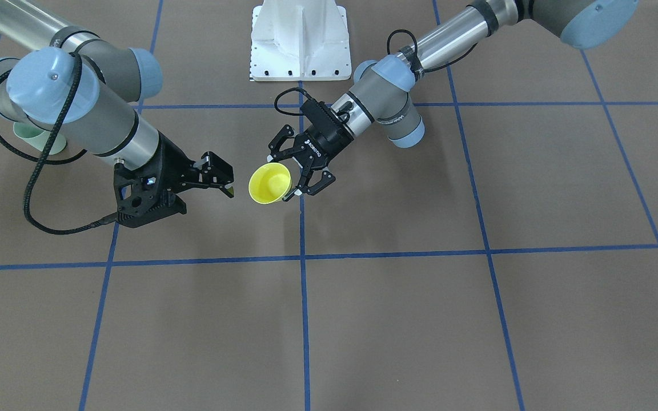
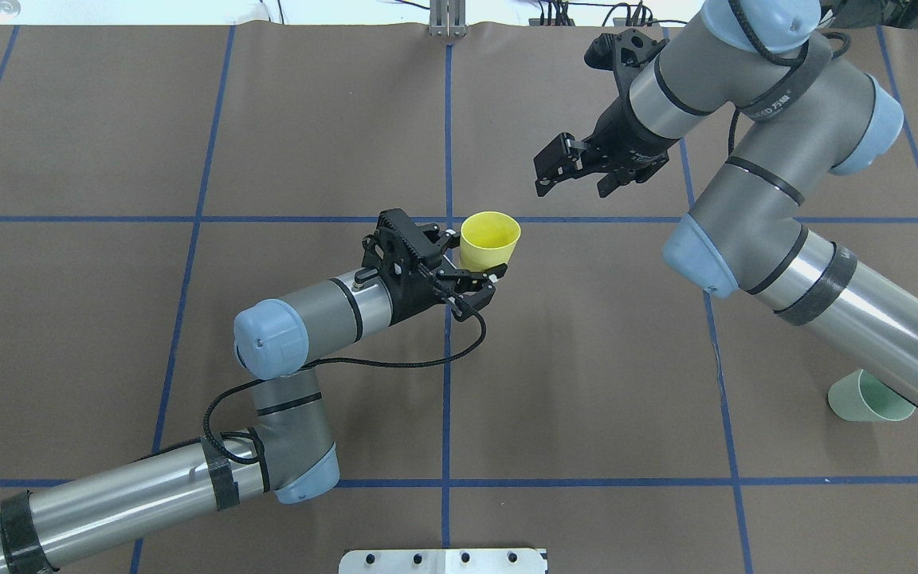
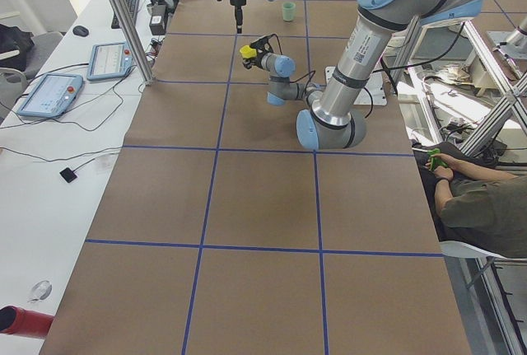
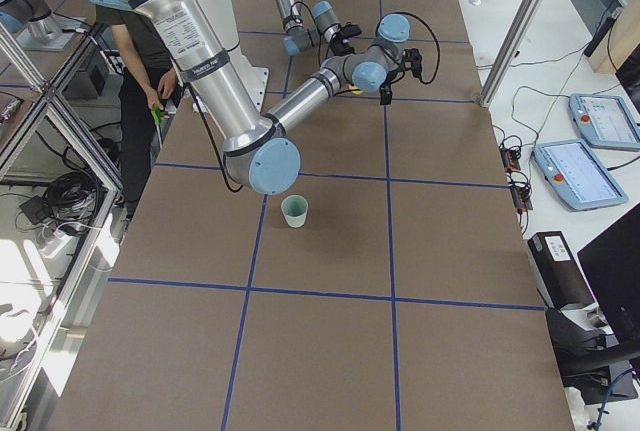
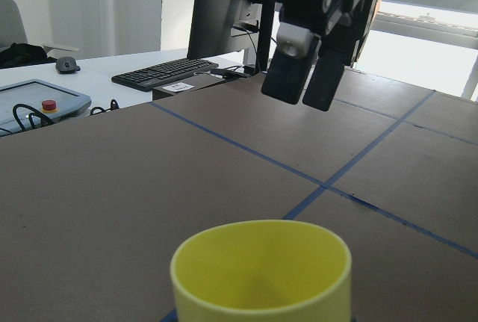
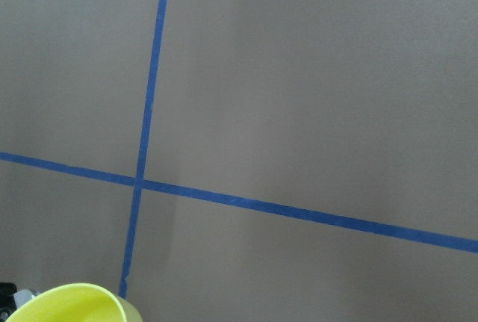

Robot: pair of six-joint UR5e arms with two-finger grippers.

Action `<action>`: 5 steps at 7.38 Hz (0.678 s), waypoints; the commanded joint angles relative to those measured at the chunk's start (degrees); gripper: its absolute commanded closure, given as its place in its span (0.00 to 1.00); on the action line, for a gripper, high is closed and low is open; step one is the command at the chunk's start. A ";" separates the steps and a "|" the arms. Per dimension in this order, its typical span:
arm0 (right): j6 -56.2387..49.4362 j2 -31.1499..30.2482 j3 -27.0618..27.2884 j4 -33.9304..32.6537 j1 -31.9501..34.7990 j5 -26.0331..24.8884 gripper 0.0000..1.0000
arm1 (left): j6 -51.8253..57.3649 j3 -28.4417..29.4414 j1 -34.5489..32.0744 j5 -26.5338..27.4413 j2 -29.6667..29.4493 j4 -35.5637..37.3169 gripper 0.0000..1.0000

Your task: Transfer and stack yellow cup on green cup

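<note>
Left claw (image 2: 476, 255) clamped on yellow cup (image 2: 491, 239), mouth up, over worktop (image 2: 586, 359) centre. Right claw (image 2: 551, 167) agape, empty, at 1 o'clock of cup. Green cup (image 2: 865, 396) far at 4 o'clock, under right arm (image 2: 825, 279).

Cups counted: two. One yellow cup (image 2: 491, 237) was held between the left gripper's (image 2: 475, 253) jaws; one green cup (image 2: 865, 396) stood well apart from both pairs of jaws. Grippers: two, the right gripper (image 2: 545, 169) making the second. White base plate (image 1: 299, 40): one. Keyboard (image 5: 164, 72): one. Computer mouse (image 5: 67, 64): one.
</note>
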 commanded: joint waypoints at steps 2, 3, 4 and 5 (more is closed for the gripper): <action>0.29 0.52 0.37 -0.09 -2.25 0.02 0.03 | 2.17 -0.01 0.56 0.15 0.23 -1.33 0.40; 0.29 0.44 0.38 -0.09 -3.38 0.19 0.03 | 4.72 0.00 0.83 0.42 0.23 -2.81 0.40; 0.29 0.43 0.38 -0.09 -4.35 0.28 0.04 | 5.70 0.00 0.83 0.51 0.23 -3.26 0.40; 0.29 0.35 0.38 -0.17 -5.06 0.54 0.05 | 7.80 -0.09 0.83 0.59 0.14 -3.87 0.40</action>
